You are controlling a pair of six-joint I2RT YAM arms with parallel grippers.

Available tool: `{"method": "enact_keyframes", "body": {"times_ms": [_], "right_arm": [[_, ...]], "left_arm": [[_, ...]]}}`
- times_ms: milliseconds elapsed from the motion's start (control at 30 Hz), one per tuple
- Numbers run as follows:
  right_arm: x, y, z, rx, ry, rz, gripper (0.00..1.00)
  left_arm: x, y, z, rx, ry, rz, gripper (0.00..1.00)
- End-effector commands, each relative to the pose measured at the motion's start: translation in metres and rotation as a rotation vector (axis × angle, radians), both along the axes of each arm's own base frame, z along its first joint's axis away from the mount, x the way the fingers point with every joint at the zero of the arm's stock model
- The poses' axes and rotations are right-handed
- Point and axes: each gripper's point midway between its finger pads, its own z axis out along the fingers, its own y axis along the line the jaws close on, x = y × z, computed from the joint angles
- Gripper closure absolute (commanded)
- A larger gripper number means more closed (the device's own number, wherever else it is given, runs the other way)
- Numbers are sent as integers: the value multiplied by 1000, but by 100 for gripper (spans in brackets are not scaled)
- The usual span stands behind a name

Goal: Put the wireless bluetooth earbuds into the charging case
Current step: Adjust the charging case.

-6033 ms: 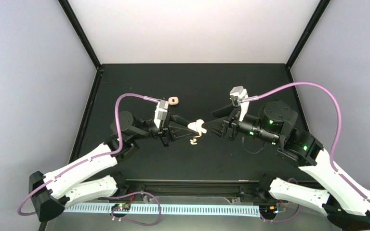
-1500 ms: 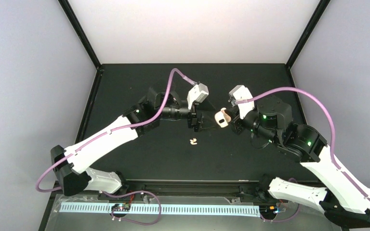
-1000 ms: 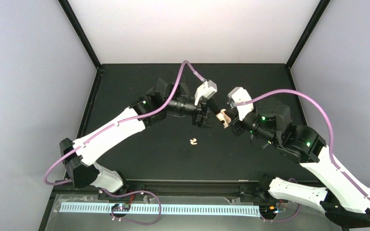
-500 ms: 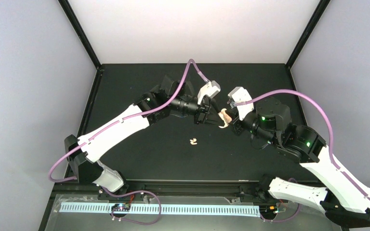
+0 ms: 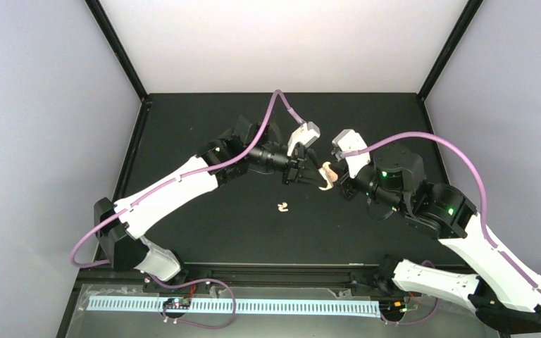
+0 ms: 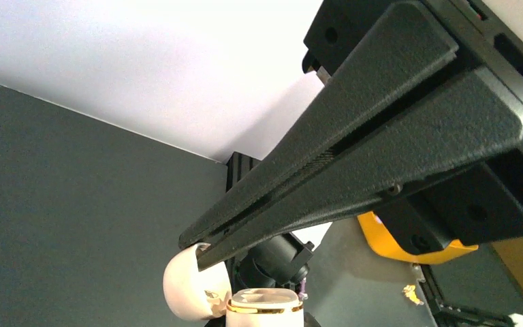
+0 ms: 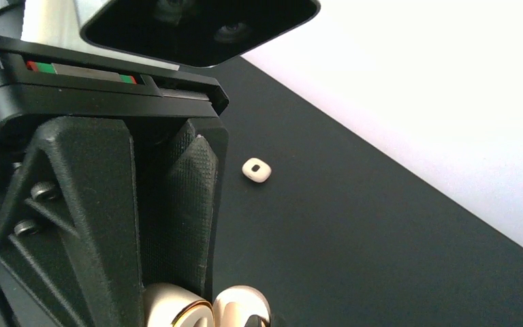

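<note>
My right gripper point(image 5: 339, 183) is shut on the cream charging case point(image 5: 330, 184), holding it above the mat. In the right wrist view the gold-rimmed case body point(image 7: 173, 308) sits between the fingers point(image 7: 177, 204), with the open lid point(image 7: 242, 308) beside them. My left gripper point(image 5: 315, 179) reaches in from the left, its jaws shut on the edge of the lid point(image 6: 185, 283) above the case body point(image 6: 264, 310). Two tiny cream earbuds point(image 5: 282, 207) lie together on the black mat, in front of both grippers and apart from them.
A small cream rounded-square piece with a dark centre point(image 7: 256, 169) lies on the mat toward the back. The black mat point(image 5: 204, 232) is bounded by black frame posts and pale walls. Purple cables loop over both arms.
The left arm moved right to the held case and its jaws closed from wide open onto the lid. The right arm and the earbuds on the mat stayed put.
</note>
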Motion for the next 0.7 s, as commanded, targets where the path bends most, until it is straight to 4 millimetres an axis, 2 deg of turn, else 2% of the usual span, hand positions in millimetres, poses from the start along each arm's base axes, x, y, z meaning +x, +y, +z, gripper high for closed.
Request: {"method": "enact_keyframes", "body": {"times_ms": [0, 133, 333, 500, 667], "right_arm": [[-11, 11, 14, 64, -2, 76, 98], [-19, 15, 26, 119, 17, 113, 80], [-33, 24, 44, 211, 44, 191, 66], [-47, 31, 54, 282, 66, 268, 52], [-66, 42, 66, 380, 86, 386, 38]], "left_arm": [[-18, 10, 28, -132, -91, -56, 98], [-30, 22, 33, -197, -173, -69, 98], [-49, 51, 40, -310, -299, -44, 99], [-55, 69, 34, -353, -341, 16, 98], [-52, 85, 22, -383, -360, 111, 98]]}}
